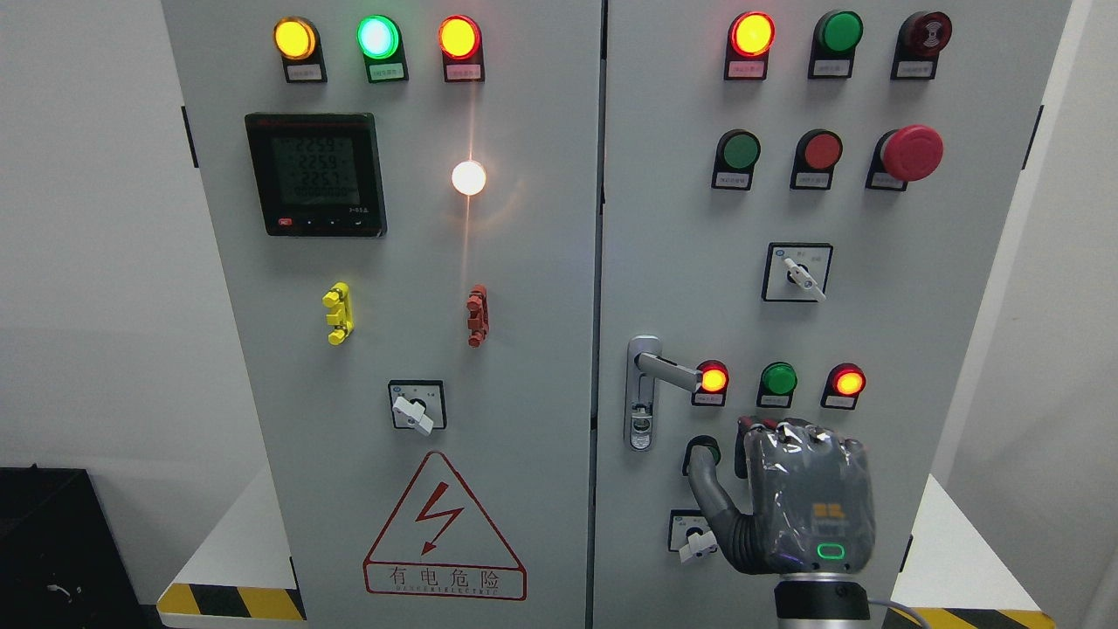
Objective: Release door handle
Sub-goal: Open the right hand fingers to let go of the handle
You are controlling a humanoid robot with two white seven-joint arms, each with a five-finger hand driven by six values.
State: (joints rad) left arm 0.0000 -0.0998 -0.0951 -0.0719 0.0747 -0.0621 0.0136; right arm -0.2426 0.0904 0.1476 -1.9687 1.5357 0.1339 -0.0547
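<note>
The silver door handle (669,370) sits on the left edge of the grey cabinet's right door (926,288), its lever pointing right and slightly down, with a keyhole below it. My right hand (799,502) comes up from the bottom edge and hovers below and to the right of the handle, back towards the camera. It is apart from the handle and holds nothing. Its thumb (703,476) is spread to the left and its fingers are curled closed towards the panel. The left arm is out of view.
The right door carries lit red lamps (714,379), green and red buttons, a red emergency stop (911,152) and rotary switches (802,274); one switch (696,543) is beside my thumb. The left door (524,419) has a meter, lamps and a warning triangle. A black box (52,542) stands at lower left.
</note>
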